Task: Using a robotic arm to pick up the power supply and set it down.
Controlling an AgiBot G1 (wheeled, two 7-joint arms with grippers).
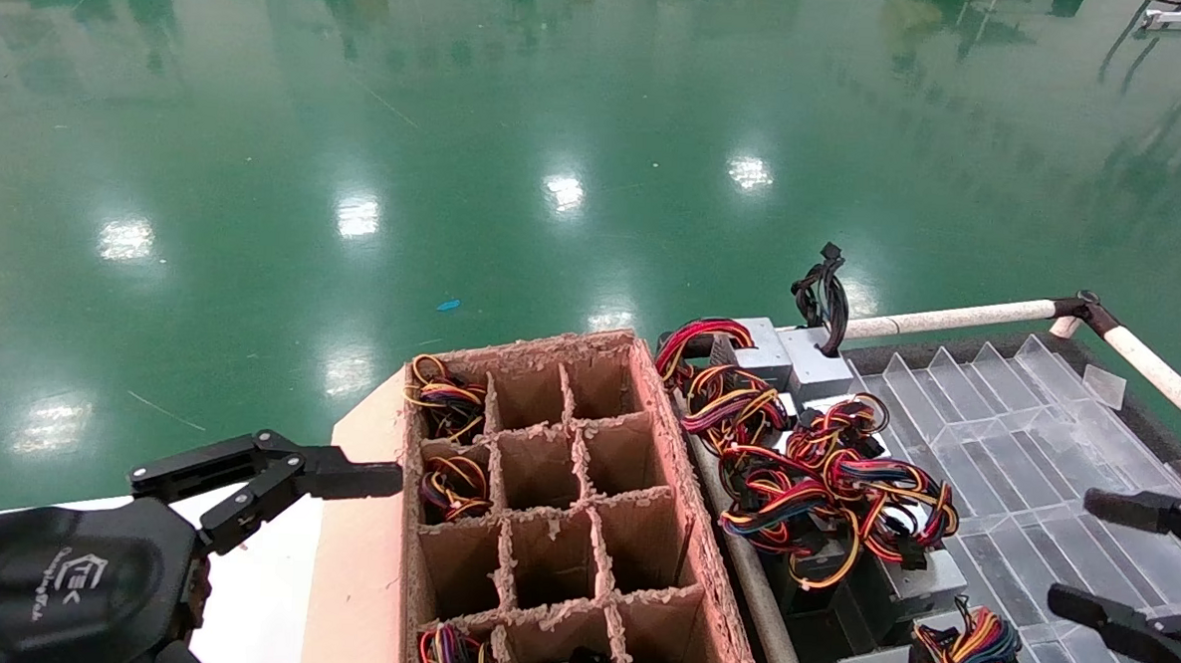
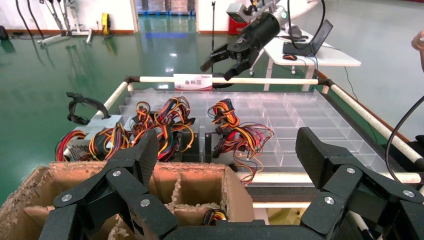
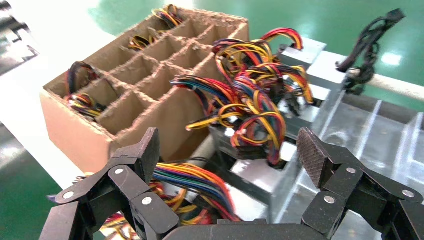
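Green floor [image 1: 458, 166], open right gripper [image 1: 1109, 558] above tray [image 1: 1043, 461]

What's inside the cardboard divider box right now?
In the cardboard divider box, bundles of coloured wires fill all but one of the left-hand cells and two nearest ones. The middle and right cells look empty. Any power supply bodies beneath the wires are hidden.

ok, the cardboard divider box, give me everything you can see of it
The cardboard divider box is brown corrugated board, open-topped, split by crossed partitions into a three-wide grid of cells with ragged, frayed edges. It sits upright on a pale table, next to the clear plastic tray holding the power supplies. Several cells on its left and near sides hold coloured wire bundles; the others look empty. The left gripper hovers open just left of it, not touching.
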